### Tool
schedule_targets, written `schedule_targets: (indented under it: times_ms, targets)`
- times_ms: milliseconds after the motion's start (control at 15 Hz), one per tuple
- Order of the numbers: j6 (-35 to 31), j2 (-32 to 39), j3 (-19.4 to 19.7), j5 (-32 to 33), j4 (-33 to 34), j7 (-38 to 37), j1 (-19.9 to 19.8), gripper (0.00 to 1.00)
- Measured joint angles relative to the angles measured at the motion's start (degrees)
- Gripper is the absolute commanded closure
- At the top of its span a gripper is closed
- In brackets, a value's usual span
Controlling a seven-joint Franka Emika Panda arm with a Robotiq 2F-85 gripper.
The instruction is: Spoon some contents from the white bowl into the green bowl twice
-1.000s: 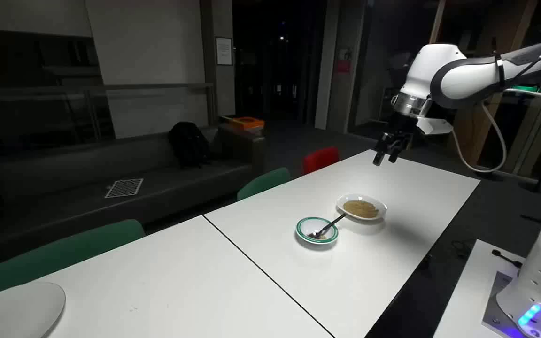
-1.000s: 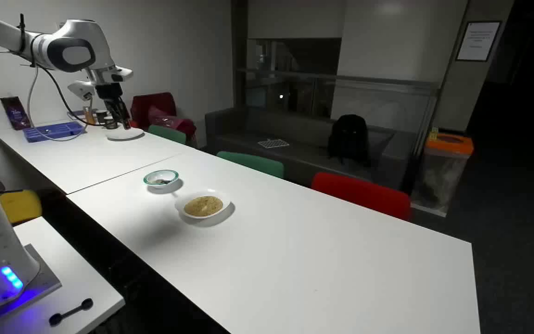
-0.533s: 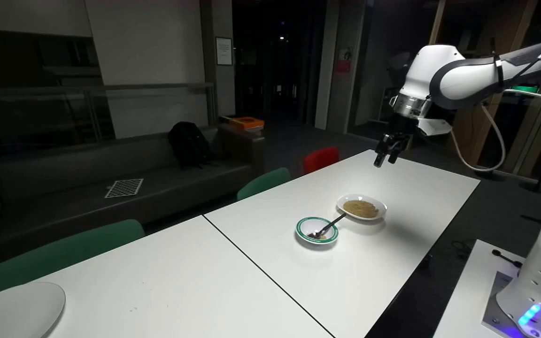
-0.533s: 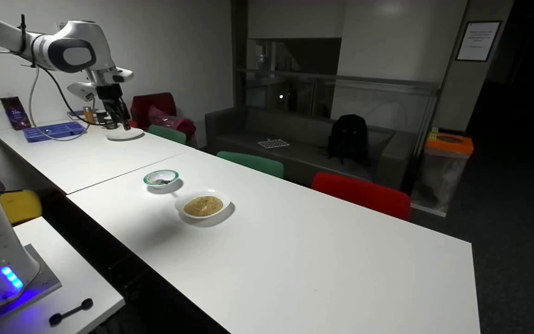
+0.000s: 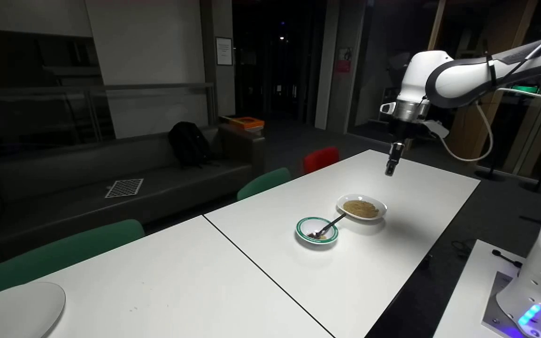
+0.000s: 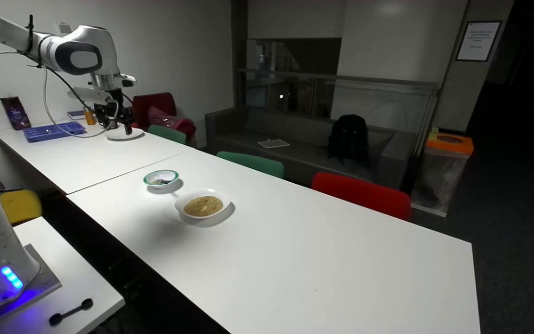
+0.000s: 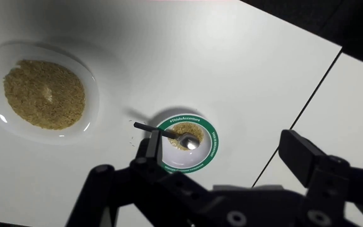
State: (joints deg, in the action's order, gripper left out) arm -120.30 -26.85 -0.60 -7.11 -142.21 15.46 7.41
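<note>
Brightly lit table (image 6: 332, 260), glints on white bowl (image 7: 91, 101), soft shadow beside it, sofa (image 5: 172, 188) in gloom

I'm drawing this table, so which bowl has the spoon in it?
The green-rimmed bowl: the spoon lies in it, sticking out over one side. Both hold brown grains, but the white bowl has no spoon.
</note>
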Motion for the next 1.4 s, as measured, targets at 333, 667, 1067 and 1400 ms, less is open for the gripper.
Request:
schedule_targets:
  times_ms: [333,667,1067,1400]
  targets:
    - [5.3,1.5,3.8,0.2,3.0,16.3,0.5,0.00]
    - [5.7,1.9,4.4,0.2,3.5,18.2,0.9,0.00]
    - [9.0,3.4,4.1,0.2,3.5,25.3,2.7,0.00]
    - [9.7,8.6,1.9,0.4,5.0,35.5,5.3,0.00]
